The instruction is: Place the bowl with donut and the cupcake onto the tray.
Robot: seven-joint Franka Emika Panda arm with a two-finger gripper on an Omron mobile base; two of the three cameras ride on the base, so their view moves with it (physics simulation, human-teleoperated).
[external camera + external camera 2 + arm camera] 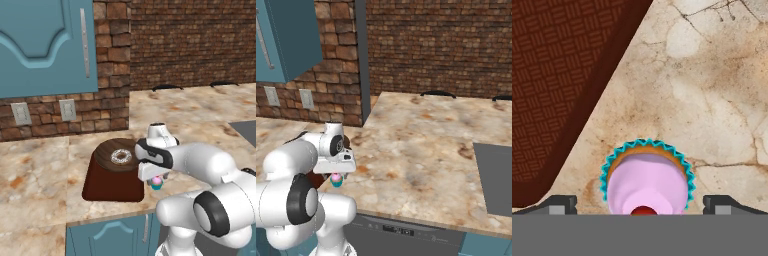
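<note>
Half done, by the look of things from the left base view: bowl (119, 156) already seated on the far end of the tray (111, 187), donut (120, 156) lying in its middle, so carried over as one load rather than two. Cupcake (157, 183) off the tray, standing on the counter (35, 170) just beside the tray's right edge, directly under the end effector (155, 178), which hangs low over it with the arm reaching in from the lower right; near half of the tray left bare, presumably the spot meant for it. From the right base view: same cupcake (336, 179) peeking out beneath the end effector (336, 176), upright on the marbled counter (421, 145), with a sliver of dark tray (315, 178) behind the arm; grey stovetop panel (496, 175) well apart to the right and of no concern. From the hand view: cupcake (647, 177) centred between the two fingertips (559, 204), teal wrapper and pink frosting seen from above, red dot at the bottom edge. Jaws spread wider than the wrapper, gaps on both sides, nothing gripped yet. Woven tray surface (557, 85) filling the upper left corner, its rim near the cupcake but not touching. Probably lined up for a straight descent and a close around the wrapper.
</note>
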